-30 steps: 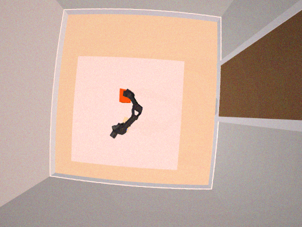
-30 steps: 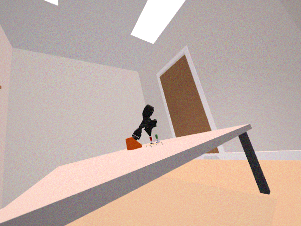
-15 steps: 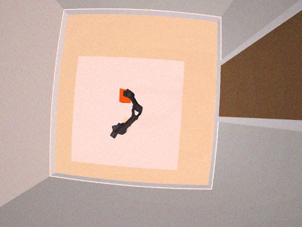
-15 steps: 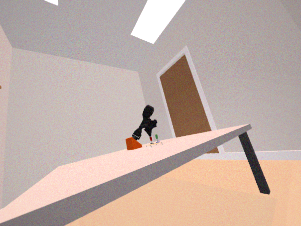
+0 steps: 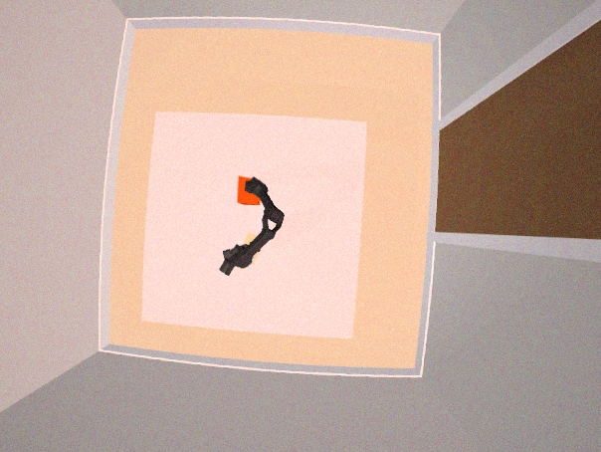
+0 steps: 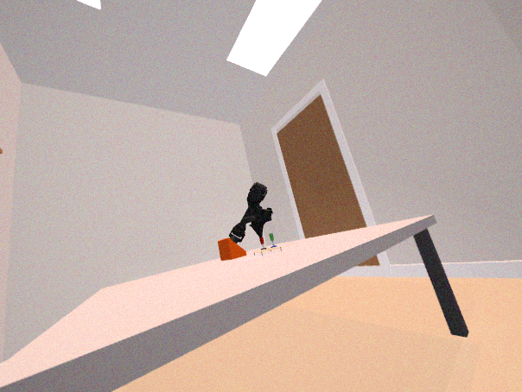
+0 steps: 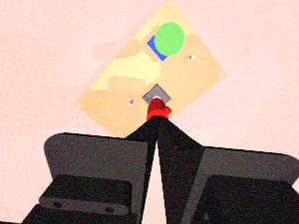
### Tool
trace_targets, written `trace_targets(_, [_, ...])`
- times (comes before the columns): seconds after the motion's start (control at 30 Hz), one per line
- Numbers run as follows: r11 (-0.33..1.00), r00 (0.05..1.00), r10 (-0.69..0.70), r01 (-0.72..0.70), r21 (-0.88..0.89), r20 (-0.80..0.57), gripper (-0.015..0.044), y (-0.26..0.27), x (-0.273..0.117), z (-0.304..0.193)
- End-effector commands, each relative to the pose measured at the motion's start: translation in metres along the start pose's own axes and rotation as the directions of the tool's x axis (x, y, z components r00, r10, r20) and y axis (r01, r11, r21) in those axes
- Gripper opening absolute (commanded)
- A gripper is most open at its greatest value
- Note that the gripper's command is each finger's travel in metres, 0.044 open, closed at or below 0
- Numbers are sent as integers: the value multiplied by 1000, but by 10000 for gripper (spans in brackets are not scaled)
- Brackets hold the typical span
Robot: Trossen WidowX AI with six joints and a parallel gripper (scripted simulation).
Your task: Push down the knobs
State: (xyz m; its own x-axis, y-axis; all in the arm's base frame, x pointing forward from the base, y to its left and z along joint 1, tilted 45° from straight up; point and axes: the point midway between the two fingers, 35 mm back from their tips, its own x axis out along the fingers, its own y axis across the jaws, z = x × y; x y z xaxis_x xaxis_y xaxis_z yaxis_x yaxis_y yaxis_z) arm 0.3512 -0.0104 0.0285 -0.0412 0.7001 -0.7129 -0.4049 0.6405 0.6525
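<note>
The tan circuit board (image 7: 115, 115) (image 5: 250, 238) stands on short legs on the table. The red knob (image 7: 157, 108) (image 6: 262, 241) stands above a grey potentiometer (image 7: 156, 92), with a gap between them. The green knob (image 7: 169, 39) (image 6: 271, 237) stands above a blue potentiometer (image 7: 155, 51), with a gap also showing in the exterior view. My gripper (image 7: 157, 120) (image 6: 261, 237) is shut and empty, pointing down, its tips at the top of the red knob. Whether they touch it is hard to tell. In the top view the arm hides most of the board.
An orange block (image 5: 245, 195) (image 6: 231, 250) stands on the white table (image 5: 318, 279) (image 6: 181, 294) beside the arm's base. Two small pins (image 7: 191, 57) (image 7: 131, 102) stick up from the board.
</note>
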Motion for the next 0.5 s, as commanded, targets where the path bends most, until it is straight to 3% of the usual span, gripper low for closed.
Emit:
trace_targets(0.0, [1000, 1000, 1, -1, 3, 4, 0, 0, 0, 1])
trace_targets(0.47, [1000, 1000, 1, -1, 3, 4, 0, 1, 5, 1])
